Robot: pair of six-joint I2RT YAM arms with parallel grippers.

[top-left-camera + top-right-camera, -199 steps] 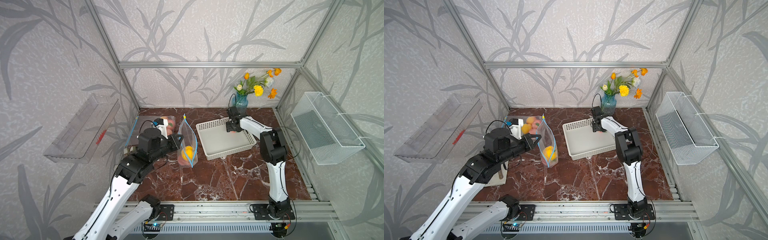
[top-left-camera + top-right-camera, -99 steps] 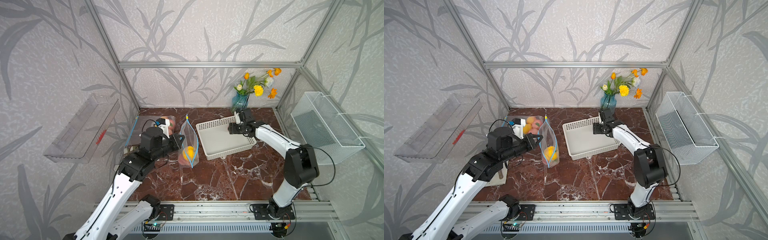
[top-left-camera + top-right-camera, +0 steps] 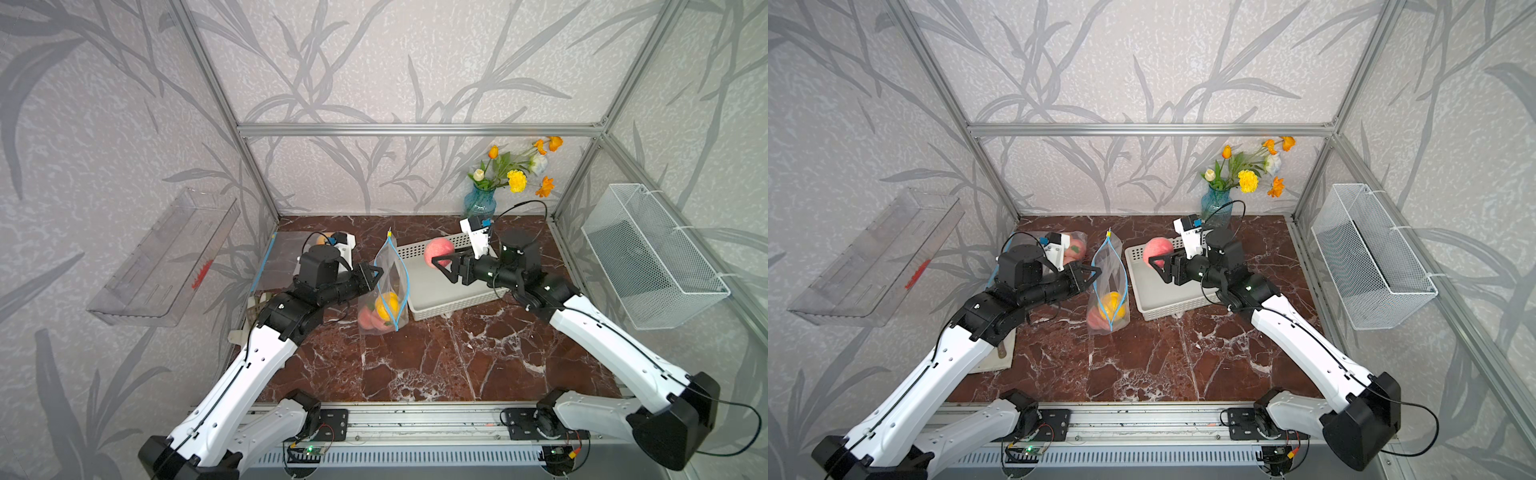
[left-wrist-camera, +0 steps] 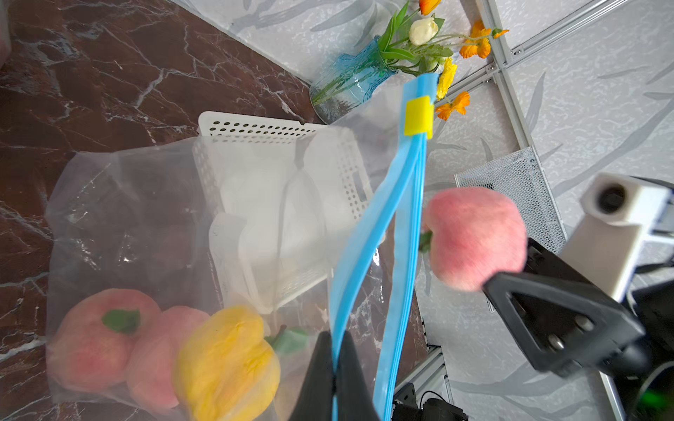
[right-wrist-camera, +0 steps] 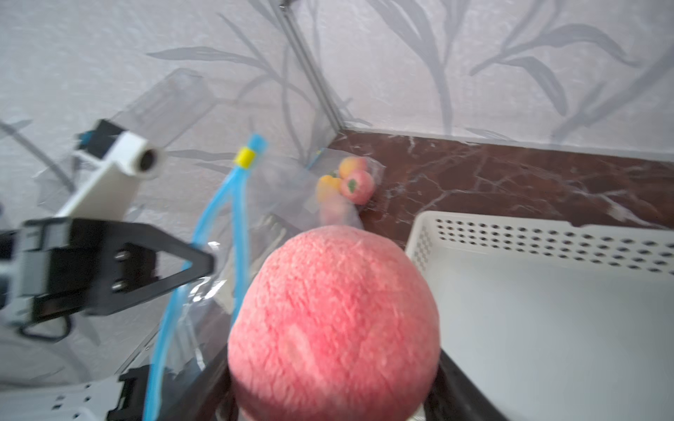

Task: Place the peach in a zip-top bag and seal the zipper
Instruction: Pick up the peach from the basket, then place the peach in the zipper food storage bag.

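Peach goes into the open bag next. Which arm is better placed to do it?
Right. The right end effector grips the peach, close beside the zip-top bag's open mouth. The left end effector is shut on the bag's blue zipper rim, holding it up.

Left arm (image 3: 266,353): enters both top views at lower left and extends toward frame centre, wrist roughly level. Left gripper (image 3: 376,273): fingers (image 4: 350,375) pressed fully together, pinching the blue zipper edge of the bag (image 3: 386,286).

Right arm (image 3: 615,345): enters at lower right, forearm angled toward centre. Right gripper (image 3: 441,258): fingers (image 4: 554,320) spread wide, clamped on the peach (image 3: 438,248), held aloft.
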